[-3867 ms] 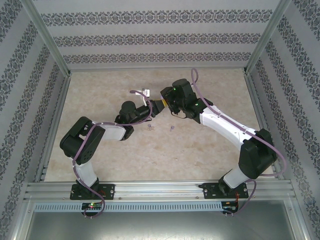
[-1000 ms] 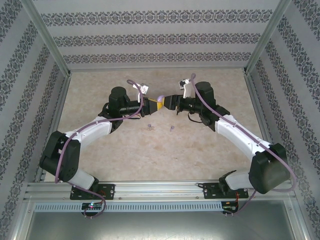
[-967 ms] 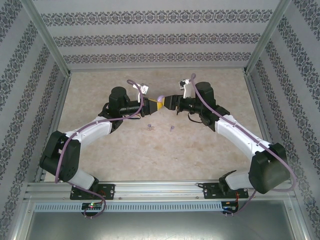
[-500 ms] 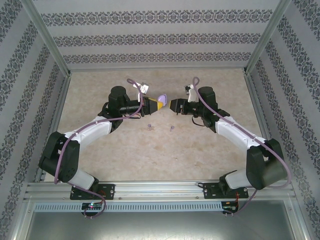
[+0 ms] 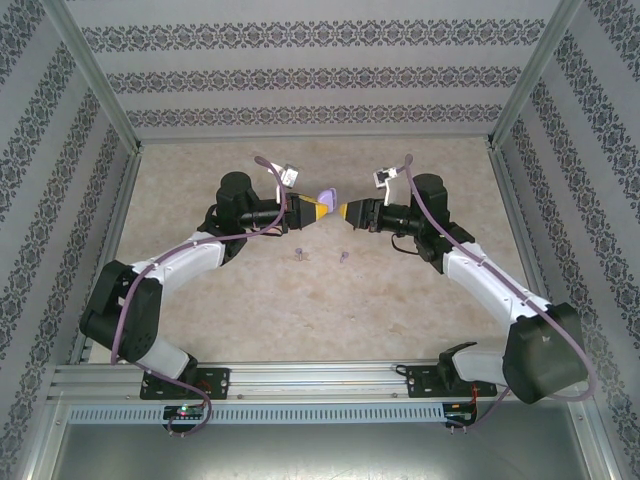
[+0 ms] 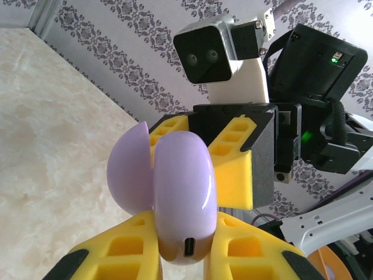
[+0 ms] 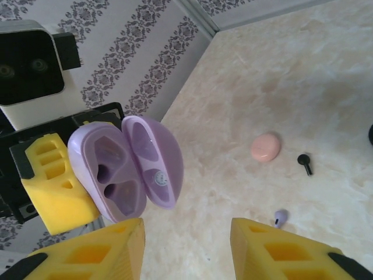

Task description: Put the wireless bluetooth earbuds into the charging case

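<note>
My left gripper is shut on the base of a pale purple charging case, held above the table. Seen from the left wrist, the case stands between the yellow fingers, its lid swung open. In the right wrist view the case shows two empty sockets. My right gripper faces it from the right, a short gap away, open with nothing between its fingers. A pale purple earbud and a black earbud lie on the table below. Two small earbuds lie on the table.
A shut pink case rests on the marble tabletop near the black bud. Patterned walls and metal frame posts enclose the table on three sides. Both arms meet over the far middle of the table.
The right gripper has let go of the case and drawn back to the right, narrowing its jaws. The case's lid now stands open. The left arm has moved higher.
</note>
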